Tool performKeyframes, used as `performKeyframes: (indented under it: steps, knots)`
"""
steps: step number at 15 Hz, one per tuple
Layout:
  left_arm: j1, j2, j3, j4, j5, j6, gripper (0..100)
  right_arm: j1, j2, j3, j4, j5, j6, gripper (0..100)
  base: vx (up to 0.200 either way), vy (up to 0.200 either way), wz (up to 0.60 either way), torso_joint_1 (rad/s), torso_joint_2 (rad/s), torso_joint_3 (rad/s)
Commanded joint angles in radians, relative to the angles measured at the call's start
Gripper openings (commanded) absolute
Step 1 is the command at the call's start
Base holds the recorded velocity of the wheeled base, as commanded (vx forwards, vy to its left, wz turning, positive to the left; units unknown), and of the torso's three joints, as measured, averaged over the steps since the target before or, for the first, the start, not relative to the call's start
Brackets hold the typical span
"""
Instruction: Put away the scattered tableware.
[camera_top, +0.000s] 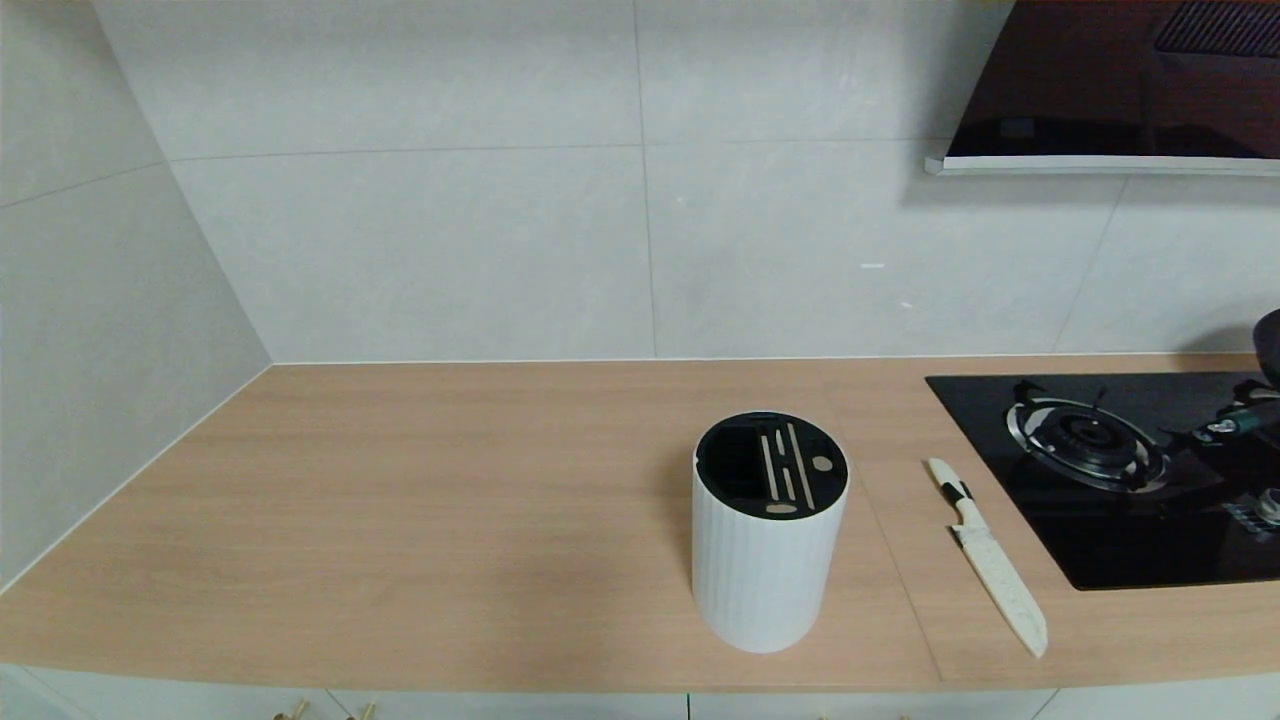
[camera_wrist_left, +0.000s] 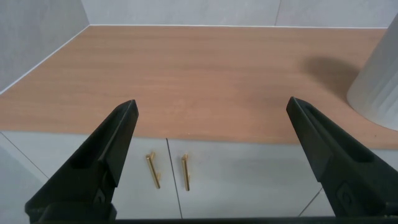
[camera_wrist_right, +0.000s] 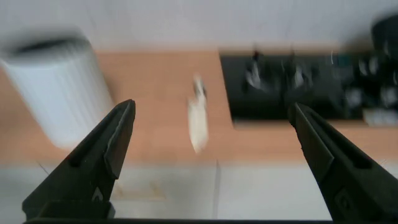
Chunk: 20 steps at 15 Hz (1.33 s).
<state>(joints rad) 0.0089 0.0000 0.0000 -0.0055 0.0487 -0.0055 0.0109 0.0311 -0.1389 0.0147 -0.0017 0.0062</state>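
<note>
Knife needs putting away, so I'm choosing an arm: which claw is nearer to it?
Right. The right claw faces the knife from before the counter edge; the left claw sits left of the white holder, farther off.

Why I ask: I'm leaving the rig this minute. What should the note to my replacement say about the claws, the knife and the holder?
Claws: the left claw is open and empty, at the counter's front edge. The right claw is open and empty, facing the knife from the front.
Things: the knife lies flat on the counter between the holder and the hob, handle toward the wall. The holder stands upright and nothing sticks out of its slots.
Done: nothing stowed yet.
Left: grasp the knife, probably with the right claw, and slot it into the holder.
</note>
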Motion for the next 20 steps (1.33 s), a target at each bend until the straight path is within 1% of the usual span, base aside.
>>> performKeyframes:
  steps: [1, 2, 3, 4, 5, 6, 7, 8, 13, 17, 19, 20]
  knots:
    - [0.000, 0.000, 0.000, -0.001, 0.000, -0.001, 100, 0.024, 0.225, -0.103, 0.007, 0.054, 0.011, 100, 0.000, 0.000, 0.00, 0.000, 0.00, 0.000]
    - [0.000, 0.000, 0.000, -0.001, 0.000, -0.001, 100, 0.024, 0.325, -0.122, 0.002, 0.055, 0.011, 100, 0.000, 0.000, 0.00, 0.000, 0.00, 0.000]
    - [0.000, 0.000, 0.000, -0.001, 0.000, -0.001, 100, 0.026, 0.332, -0.125, 0.002, 0.055, 0.011, 100, 0.000, 0.000, 0.00, 0.000, 0.00, 0.000]
    - [0.000, 0.000, 0.000, -0.001, 0.000, -0.001, 100, 0.027, 0.550, -0.179, -0.004, 0.058, -0.006, 100, 0.000, 0.000, 0.00, 0.000, 0.00, 0.000]
    - [0.000, 0.000, 0.000, -0.001, 0.000, -0.001, 100, 0.031, 0.658, -0.212, -0.005, 0.060, -0.012, 100, 0.000, 0.000, 0.00, 0.000, 0.00, 0.000]
    - [0.000, 0.000, 0.000, -0.001, 0.000, -0.001, 100, 0.055, 0.751, -0.245, -0.007, 0.060, -0.014, 100, 0.000, 0.000, 0.00, 0.000, 0.00, 0.000]
    - [0.000, 0.000, 0.000, -0.001, 0.000, -0.001, 100, 0.080, 0.848, -0.271, -0.024, 0.058, -0.014, 100, 0.000, 0.000, 0.00, 0.000, 0.00, 0.000]
    - [0.000, 0.000, 0.000, -0.001, 0.000, -0.001, 100, 0.081, 0.935, -0.281, -0.064, 0.058, -0.014, 100, 0.000, 0.000, 0.00, 0.000, 0.00, 0.000]
    - [0.000, 0.000, 0.000, -0.001, 0.000, -0.001, 100, 0.100, 1.399, -0.283, -0.417, 0.049, -0.015, 100, 0.000, 0.000, 0.00, 0.000, 0.00, 0.000]
    - [0.000, 0.000, 0.000, -0.001, 0.000, -0.001, 100, 0.100, 1.643, -0.283, -0.614, 0.040, -0.017, 100, 0.000, 0.000, 0.00, 0.000, 0.00, 0.000]
    - [0.000, 0.000, 0.000, -0.001, 0.000, -0.001, 100, 0.100, 1.790, -0.295, -0.749, 0.014, -0.020, 100, 0.000, 0.000, 0.00, 0.000, 0.00, 0.000]
    - [0.000, 0.000, 0.000, -0.001, 0.000, -0.001, 100, 0.100, 1.837, -0.298, -0.789, -0.004, -0.020, 100, 0.000, 0.000, 0.00, 0.000, 0.00, 0.000]
